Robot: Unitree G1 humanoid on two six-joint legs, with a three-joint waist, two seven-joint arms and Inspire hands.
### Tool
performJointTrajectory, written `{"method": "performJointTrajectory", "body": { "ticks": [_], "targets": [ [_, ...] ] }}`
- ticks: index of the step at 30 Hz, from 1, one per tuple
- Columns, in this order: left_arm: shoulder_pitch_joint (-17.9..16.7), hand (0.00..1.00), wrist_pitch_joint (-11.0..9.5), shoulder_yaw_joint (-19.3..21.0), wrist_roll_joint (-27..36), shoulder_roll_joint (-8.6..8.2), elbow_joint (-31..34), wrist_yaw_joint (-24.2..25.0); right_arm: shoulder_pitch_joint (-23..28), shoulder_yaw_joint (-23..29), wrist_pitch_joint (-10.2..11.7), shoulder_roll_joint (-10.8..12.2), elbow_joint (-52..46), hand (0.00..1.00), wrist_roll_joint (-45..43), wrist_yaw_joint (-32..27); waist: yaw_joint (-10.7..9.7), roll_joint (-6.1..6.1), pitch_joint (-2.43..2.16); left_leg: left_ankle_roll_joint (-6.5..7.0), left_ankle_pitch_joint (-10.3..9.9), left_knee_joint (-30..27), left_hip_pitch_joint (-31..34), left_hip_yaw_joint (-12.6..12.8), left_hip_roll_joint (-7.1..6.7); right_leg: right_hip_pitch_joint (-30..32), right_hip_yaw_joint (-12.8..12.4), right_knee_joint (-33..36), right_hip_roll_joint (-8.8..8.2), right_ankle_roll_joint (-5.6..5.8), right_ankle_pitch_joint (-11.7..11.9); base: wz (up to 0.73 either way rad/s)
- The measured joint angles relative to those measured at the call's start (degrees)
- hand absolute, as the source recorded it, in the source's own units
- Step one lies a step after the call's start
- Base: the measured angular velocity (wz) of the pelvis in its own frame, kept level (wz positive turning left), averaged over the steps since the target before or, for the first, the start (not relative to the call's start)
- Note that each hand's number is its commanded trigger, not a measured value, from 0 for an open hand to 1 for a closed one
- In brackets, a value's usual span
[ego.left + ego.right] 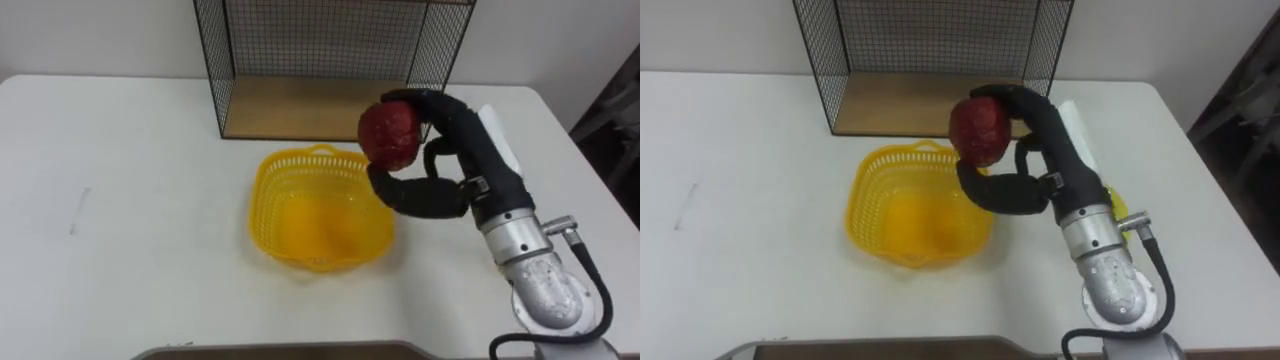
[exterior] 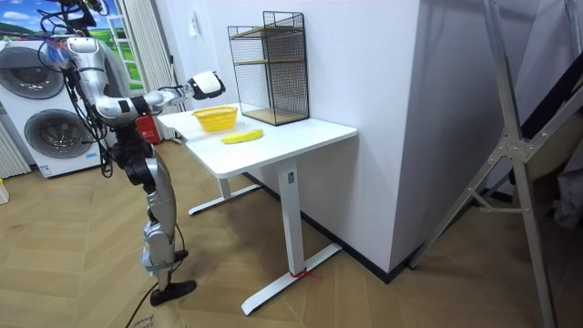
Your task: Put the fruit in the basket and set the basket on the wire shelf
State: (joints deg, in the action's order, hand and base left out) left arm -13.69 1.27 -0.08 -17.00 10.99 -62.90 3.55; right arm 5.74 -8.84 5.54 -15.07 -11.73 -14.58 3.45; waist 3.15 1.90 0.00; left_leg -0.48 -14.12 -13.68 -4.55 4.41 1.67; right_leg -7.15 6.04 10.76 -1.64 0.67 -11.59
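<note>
A dark red round fruit hangs just above the right rim of the yellow basket, with my right hand shut on it, fingers over the top and thumb curled beneath. The basket stands on the white table, in front of the black wire shelf with its wooden floor. A banana lies on the table to the right of the basket; a sliver of the banana peeks out behind my right forearm. In the room view I stand at the table's long side, arm stretched over the basket.
The wire shelf stands against the wall at the back of the table. Bare tabletop lies to the left of the basket and in front of it. Washing machines stand behind me in the room view.
</note>
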Motion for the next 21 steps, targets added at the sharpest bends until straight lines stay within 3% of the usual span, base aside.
{"method": "performJointTrajectory", "body": {
  "ticks": [1,2,3,10,21],
  "targets": [
    [0.33,0.00,0.02,-0.49,0.06,0.04,-0.01,0.00,0.00,-1.29,-0.77,0.00,0.00,0.35,-1.33,0.92,0.37,-0.03,0.00,0.00,0.00,-0.02,0.04,-0.05,0.00,0.01,0.03,0.00,-0.01,0.00,0.00,0.00],
    [0.45,0.00,0.03,-0.76,0.06,0.04,-0.05,-0.02,-0.02,-1.91,-1.04,0.01,-0.02,0.05,-1.95,1.48,0.57,-0.02,0.00,0.00,0.00,0.00,0.06,-0.08,0.00,0.01,0.09,0.01,-0.02,0.00,0.00,0.00],
    [0.82,0.00,0.06,-0.98,0.13,0.04,-0.31,-0.02,-0.07,-3.40,-1.87,-0.02,-0.28,0.00,-3.02,2.35,1.03,-0.03,0.00,0.00,0.00,0.11,0.08,-0.08,0.00,0.10,0.10,0.00,-0.01,0.00,0.00,0.00],
    [1.87,0.00,0.11,-1.54,0.17,0.08,-1.42,-0.14,-0.25,-6.12,-2.76,0.02,-0.43,0.00,-4.41,7.75,2.16,0.19,-0.02,0.01,0.01,0.05,0.41,-0.61,-0.07,0.22,0.58,-0.11,-0.04,0.00,0.00,0.03],
    [2.23,0.00,0.15,-2.82,0.19,0.15,-1.44,-0.25,-0.33,-6.14,-2.93,0.25,-0.41,0.00,-4.43,8.06,1.87,0.55,0.36,0.01,0.00,0.03,0.98,-0.98,-0.08,0.36,1.12,-0.15,-0.06,0.01,0.00,0.02]
  ]
}}
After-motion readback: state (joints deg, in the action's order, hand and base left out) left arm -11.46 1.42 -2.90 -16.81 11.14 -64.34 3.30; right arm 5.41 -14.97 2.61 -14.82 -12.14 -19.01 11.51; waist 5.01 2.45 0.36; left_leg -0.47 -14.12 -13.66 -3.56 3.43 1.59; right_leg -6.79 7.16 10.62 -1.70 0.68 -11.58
